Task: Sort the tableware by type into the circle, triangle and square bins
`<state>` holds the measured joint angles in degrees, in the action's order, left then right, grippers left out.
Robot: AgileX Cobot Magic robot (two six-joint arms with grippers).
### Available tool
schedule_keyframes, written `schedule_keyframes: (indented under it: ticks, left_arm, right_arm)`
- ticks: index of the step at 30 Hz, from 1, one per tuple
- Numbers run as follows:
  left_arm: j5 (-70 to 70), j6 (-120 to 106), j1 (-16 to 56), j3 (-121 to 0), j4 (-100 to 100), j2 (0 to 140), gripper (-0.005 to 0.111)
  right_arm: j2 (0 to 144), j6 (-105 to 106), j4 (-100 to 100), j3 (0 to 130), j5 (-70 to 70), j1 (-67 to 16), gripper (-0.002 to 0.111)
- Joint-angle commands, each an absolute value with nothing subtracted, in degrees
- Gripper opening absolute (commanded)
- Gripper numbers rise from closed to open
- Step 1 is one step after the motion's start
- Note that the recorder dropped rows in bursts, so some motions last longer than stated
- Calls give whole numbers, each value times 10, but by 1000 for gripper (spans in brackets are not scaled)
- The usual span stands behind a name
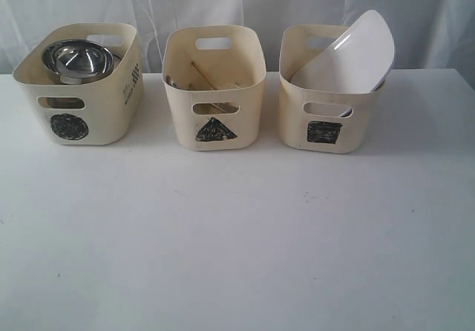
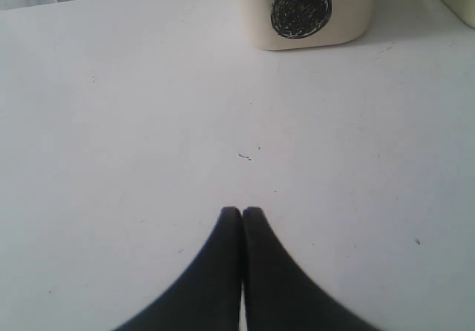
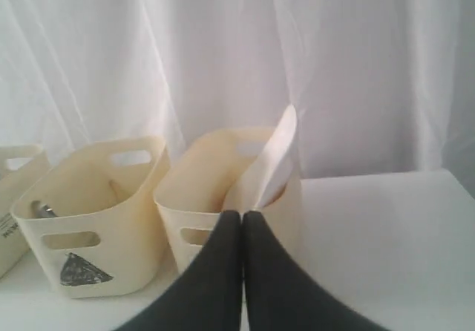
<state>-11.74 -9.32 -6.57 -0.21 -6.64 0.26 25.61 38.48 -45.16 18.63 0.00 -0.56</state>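
Observation:
Three cream bins stand in a row at the back of the white table. The circle bin on the left holds steel tableware, a steel bowl on top. The triangle bin in the middle holds wooden chopsticks and cutlery. A white plate leans out of the square bin on the right. Neither arm shows in the exterior view. My left gripper is nearly shut above bare table, short of the circle bin. My right gripper is shut and empty before the square bin, beside the triangle bin.
A white curtain hangs behind the bins. The white table stretches bare in front of them toward the near edge. The plate sticks up above the square bin's rim.

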Motion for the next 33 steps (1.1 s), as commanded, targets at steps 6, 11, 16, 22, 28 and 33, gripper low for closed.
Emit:
schedule_keyframes:
  ticks: [6, 11, 16, 22, 28, 33]
  left_arm:
    - [-116, -94, -66, 0, -70, 0, 0]
    - [-116, -94, -66, 0, -70, 0, 0]
    - [-116, -94, -66, 0, -70, 0, 0]
    - [-115, -94, -67, 0, -59, 0, 0]
    - [-115, -94, -67, 0, -59, 0, 0]
    - [-115, -94, -67, 0, -59, 0, 0]
  right_arm:
    - [134, 297, -354, 174, 125, -5, 0]
    - [131, 297, -280, 111, -50, -5, 0]
    - [59, 148, -201, 0, -65, 7, 0]
    - [0, 40, -34, 0, 142, 53, 0]
    - [0, 0, 9, 0, 198, 60, 0]
    - [0, 0, 9, 0, 194, 60, 0]
